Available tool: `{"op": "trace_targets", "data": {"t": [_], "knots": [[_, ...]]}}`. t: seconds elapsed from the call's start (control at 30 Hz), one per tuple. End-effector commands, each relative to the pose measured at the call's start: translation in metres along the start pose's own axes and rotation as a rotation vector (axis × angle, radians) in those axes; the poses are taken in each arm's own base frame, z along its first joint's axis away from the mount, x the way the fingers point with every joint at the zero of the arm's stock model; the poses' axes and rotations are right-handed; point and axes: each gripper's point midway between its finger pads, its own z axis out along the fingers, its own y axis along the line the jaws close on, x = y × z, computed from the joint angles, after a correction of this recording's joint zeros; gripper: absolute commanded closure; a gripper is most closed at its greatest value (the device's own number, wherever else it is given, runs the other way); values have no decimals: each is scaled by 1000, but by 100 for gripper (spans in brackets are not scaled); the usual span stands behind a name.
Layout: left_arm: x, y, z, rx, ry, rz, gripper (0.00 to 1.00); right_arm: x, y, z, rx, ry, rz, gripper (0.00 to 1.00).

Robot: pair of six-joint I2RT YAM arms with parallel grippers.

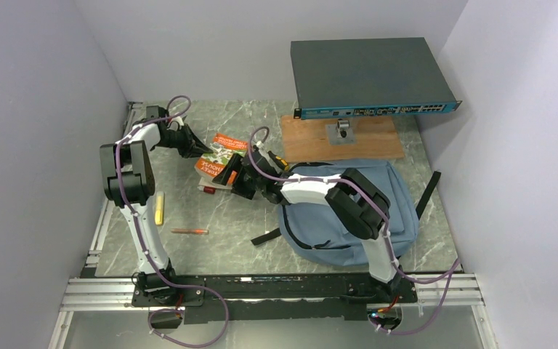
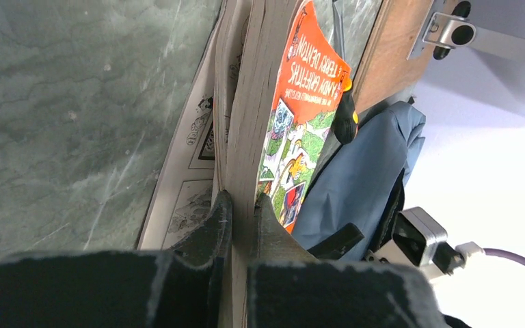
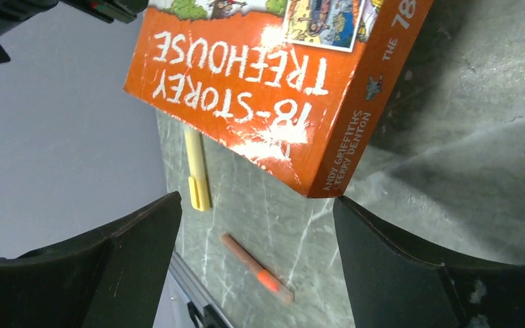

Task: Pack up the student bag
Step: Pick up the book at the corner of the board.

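The student bag [image 1: 349, 207] lies flat on the right of the table, blue-grey with black straps, and shows behind the book in the left wrist view [image 2: 369, 164]. An orange paperback [image 1: 221, 154] is tilted up at centre-left. My left gripper [image 2: 243, 205] is shut on its page block and cover [image 2: 301, 96]; pages with drawings [image 2: 191, 198] hang open beside the fingers. My right gripper [image 3: 256, 212] stands open just below the book's corner [image 3: 273, 89], touching nothing. In the top view it [image 1: 236, 176] sits between book and bag.
A yellow highlighter [image 1: 159, 209] and a brown-orange pen [image 1: 189, 231] lie on the marble near the left arm, also seen in the right wrist view as highlighter [image 3: 197, 174] and pen [image 3: 256, 270]. A wooden board [image 1: 367, 138] and a grey box [image 1: 370, 73] stand at the back.
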Motion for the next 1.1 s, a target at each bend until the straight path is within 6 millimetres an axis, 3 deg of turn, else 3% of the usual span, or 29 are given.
{"op": "trace_targets", "data": {"t": [0.0, 0.1, 0.33, 0.57, 0.77, 0.93, 1.07], "knots": [[5, -22, -4, 66, 27, -11, 100, -15, 13, 14, -105, -17, 107, 16], [9, -24, -2, 69, 32, -5, 100, -24, 8, 22, -133, -23, 161, 16], [10, -20, 1, 33, 40, 7, 100, -30, 21, 39, -258, 23, 201, 20], [12, -18, 1, 1, 49, 30, 100, -43, 19, 37, -278, -13, 200, 26], [15, -16, 4, -1, 75, 32, 100, -51, 0, 36, -225, -24, 224, 34], [18, -38, 1, 207, 104, -42, 100, -52, -37, 21, -54, -79, 191, 25], [16, -41, -8, 274, 87, -83, 100, -53, -46, 12, -43, -79, 177, 21]]}}
